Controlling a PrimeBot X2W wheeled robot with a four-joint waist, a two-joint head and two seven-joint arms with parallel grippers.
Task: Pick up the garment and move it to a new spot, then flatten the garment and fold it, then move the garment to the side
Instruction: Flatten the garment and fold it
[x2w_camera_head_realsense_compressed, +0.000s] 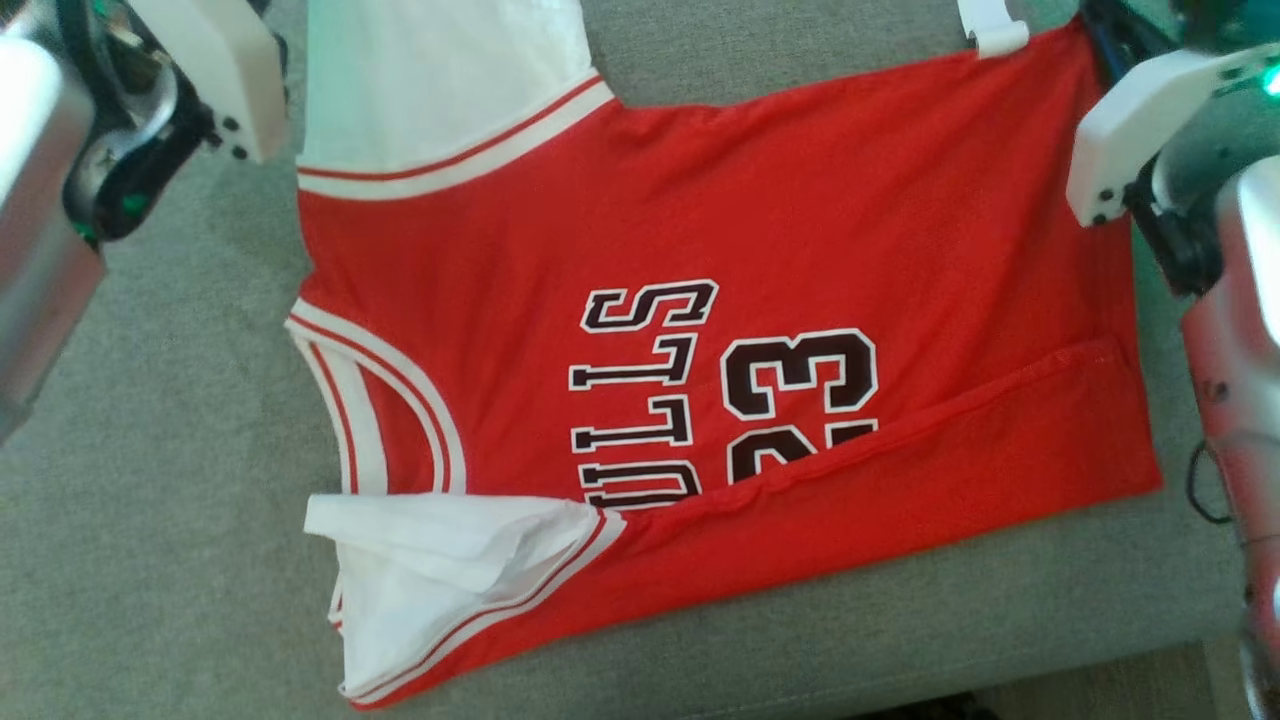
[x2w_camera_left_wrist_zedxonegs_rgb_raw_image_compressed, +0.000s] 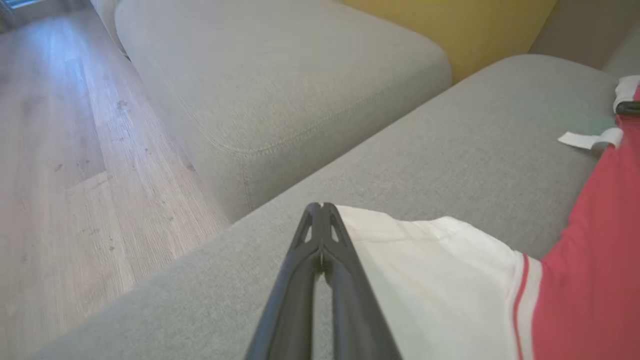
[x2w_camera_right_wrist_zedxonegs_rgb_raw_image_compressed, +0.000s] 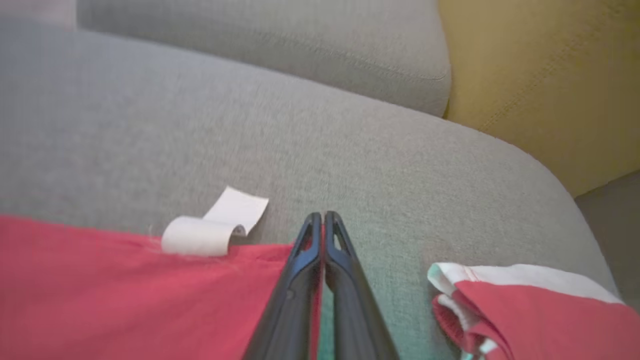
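Observation:
The garment (x2w_camera_head_realsense_compressed: 700, 300) is a red jersey with white sleeves and dark lettering, spread flat on the grey sofa cushion (x2w_camera_head_realsense_compressed: 150, 500). Its near long edge is folded over the lettering. In the left wrist view my left gripper (x2w_camera_left_wrist_zedxonegs_rgb_raw_image_compressed: 321, 206) is shut, with the corner of the white sleeve (x2w_camera_left_wrist_zedxonegs_rgb_raw_image_compressed: 440, 280) pinched at its tips. In the right wrist view my right gripper (x2w_camera_right_wrist_zedxonegs_rgb_raw_image_compressed: 322, 215) is shut on the red hem (x2w_camera_right_wrist_zedxonegs_rgb_raw_image_compressed: 125, 290), and red cloth shows between its fingers. A white tag (x2w_camera_right_wrist_zedxonegs_rgb_raw_image_compressed: 215, 227) curls at the hem just left of them.
A second grey cushion (x2w_camera_left_wrist_zedxonegs_rgb_raw_image_compressed: 280, 90) and a yellow one (x2w_camera_right_wrist_zedxonegs_rgb_raw_image_compressed: 545, 85) lie beyond. Wooden floor (x2w_camera_left_wrist_zedxonegs_rgb_raw_image_compressed: 60, 175) runs past the sofa's end. A bunched piece of red and white cloth (x2w_camera_right_wrist_zedxonegs_rgb_raw_image_compressed: 525, 310) lies right of the right gripper. The cushion's front edge (x2w_camera_head_realsense_compressed: 900, 690) is close.

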